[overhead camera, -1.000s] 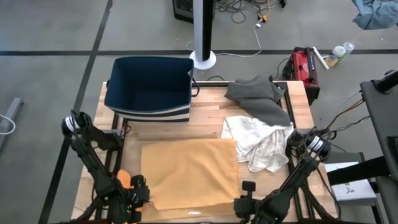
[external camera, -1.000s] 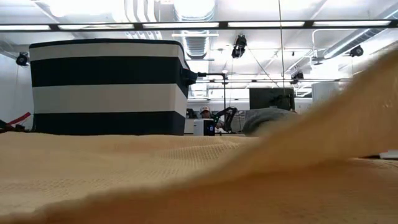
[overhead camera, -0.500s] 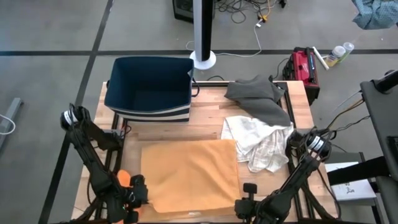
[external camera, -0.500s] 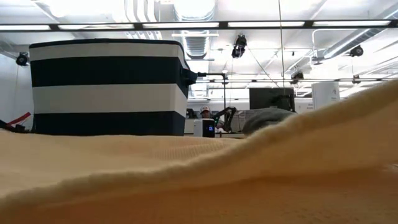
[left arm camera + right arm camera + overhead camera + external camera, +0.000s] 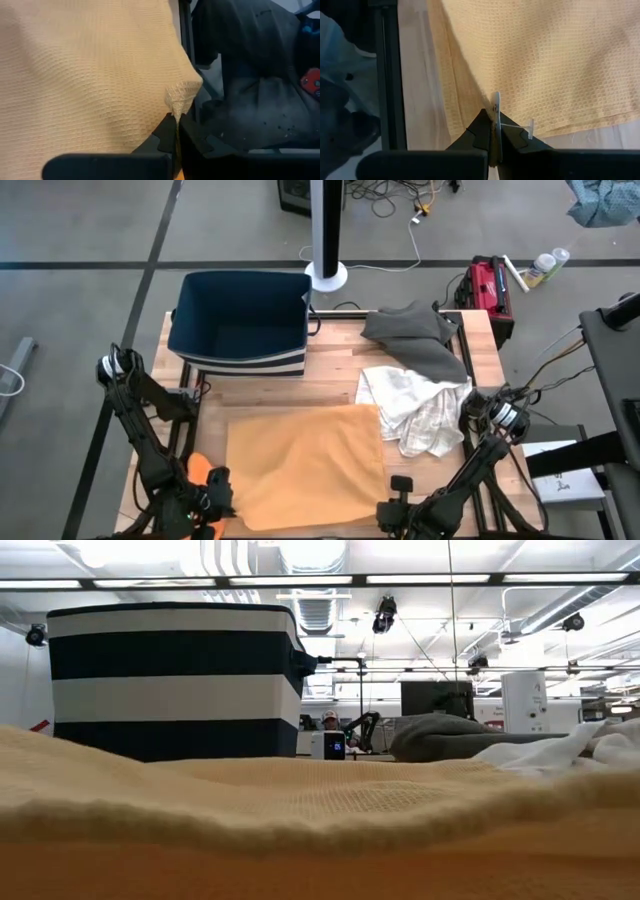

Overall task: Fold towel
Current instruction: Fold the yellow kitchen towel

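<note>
Both grippers, left gripper (image 5: 176, 131) and right gripper (image 5: 495, 131), are pinching 2 near corners of the tan waffle-weave towel (image 5: 305, 460), which is stretching away ahead of them.

Tan waffle-weave towel (image 5: 305, 460), rectangular, spread mostly flat on the wooden table toward its near edge. Lies between both arms, below the striped bin and just left of the crumpled white cloth, touching it at the far right corner. Near left corner pinched into a small peak (image 5: 181, 95), lifted off the surface. Near right corner likewise gathered and raised (image 5: 492, 112). Surface gently rippled across the near edge (image 5: 320, 810).
</note>
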Motion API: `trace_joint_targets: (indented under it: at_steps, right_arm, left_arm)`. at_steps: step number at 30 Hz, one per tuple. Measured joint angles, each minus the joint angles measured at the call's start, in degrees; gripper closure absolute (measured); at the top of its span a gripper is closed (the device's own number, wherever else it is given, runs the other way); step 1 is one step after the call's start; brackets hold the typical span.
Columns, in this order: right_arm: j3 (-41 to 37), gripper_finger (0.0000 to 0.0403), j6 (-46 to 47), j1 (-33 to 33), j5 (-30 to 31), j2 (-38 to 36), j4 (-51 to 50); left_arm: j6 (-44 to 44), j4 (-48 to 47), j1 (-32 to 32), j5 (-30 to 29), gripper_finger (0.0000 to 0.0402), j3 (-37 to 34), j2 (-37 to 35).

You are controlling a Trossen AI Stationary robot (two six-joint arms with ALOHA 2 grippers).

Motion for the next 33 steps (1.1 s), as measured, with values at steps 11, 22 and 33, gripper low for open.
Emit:
trace_joint_targets:
  at_steps: [11,22,33]
  right_arm:
    - [0.00,0.0391,3.54,-0.02,0.05,0.00,0.89]
    - [0.00,0.0266,6.43,-0.02,-2.94,-0.03,0.46]
    - [0.00,0.0207,7.48,0.37,-0.59,-3.56,-1.89]
  left_arm:
    - [-1.74,0.01,0.00,0.21,0.0401,-0.51,1.31]
    - [-7.17,-1.43,-0.04,4.48,0.0309,-0.51,1.27]
    - [-5.22,-1.68,-0.09,0.90,0.0204,-0.51,-0.09]
